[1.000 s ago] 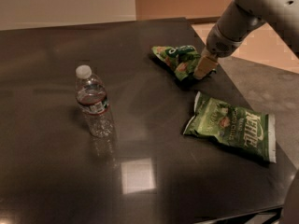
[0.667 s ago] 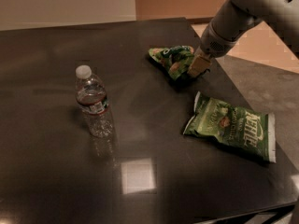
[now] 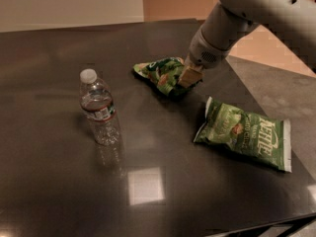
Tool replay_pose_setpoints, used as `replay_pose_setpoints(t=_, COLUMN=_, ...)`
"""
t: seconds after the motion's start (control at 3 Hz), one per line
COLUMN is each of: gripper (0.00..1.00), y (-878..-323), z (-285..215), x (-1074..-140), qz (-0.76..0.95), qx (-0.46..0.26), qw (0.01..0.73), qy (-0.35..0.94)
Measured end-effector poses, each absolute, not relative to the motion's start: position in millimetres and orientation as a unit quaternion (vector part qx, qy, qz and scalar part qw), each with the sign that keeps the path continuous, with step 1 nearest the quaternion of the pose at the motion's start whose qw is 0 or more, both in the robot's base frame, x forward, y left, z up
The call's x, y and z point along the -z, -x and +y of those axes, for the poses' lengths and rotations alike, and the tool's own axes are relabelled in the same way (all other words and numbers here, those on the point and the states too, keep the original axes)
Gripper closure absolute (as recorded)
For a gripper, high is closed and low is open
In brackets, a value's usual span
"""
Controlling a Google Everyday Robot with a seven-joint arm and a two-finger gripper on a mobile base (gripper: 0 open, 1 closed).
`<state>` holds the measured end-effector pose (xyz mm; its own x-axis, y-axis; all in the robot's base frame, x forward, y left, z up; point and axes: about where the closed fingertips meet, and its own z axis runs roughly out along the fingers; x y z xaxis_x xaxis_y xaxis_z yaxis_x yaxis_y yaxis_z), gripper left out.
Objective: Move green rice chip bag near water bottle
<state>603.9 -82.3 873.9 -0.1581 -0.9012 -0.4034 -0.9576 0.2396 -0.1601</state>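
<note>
Now | end effector [image 3: 189, 77] | clamped on green rice chip bag [image 3: 160, 72] | right end

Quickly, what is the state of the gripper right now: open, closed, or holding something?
Gripper: closed, holding the right end of the green rice chip bag, to the right of the water bottle.

A larger pale-green foil snack bag with big white lettering [image 3: 244, 135] is laid flat on the dark, glossy tabletop [image 3: 49, 191] near its right edge, apart from the gripper [image 3: 189, 78], which is found farther back.
</note>
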Motion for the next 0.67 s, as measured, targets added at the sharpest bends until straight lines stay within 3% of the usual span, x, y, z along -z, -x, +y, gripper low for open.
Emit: replay_pose_setpoints(t=0.67, gripper=1.0, y=-548.5, z=-44.2, x=-868.6, qz=0.736, qx=-0.065, qw=0.207, qy=0.641)
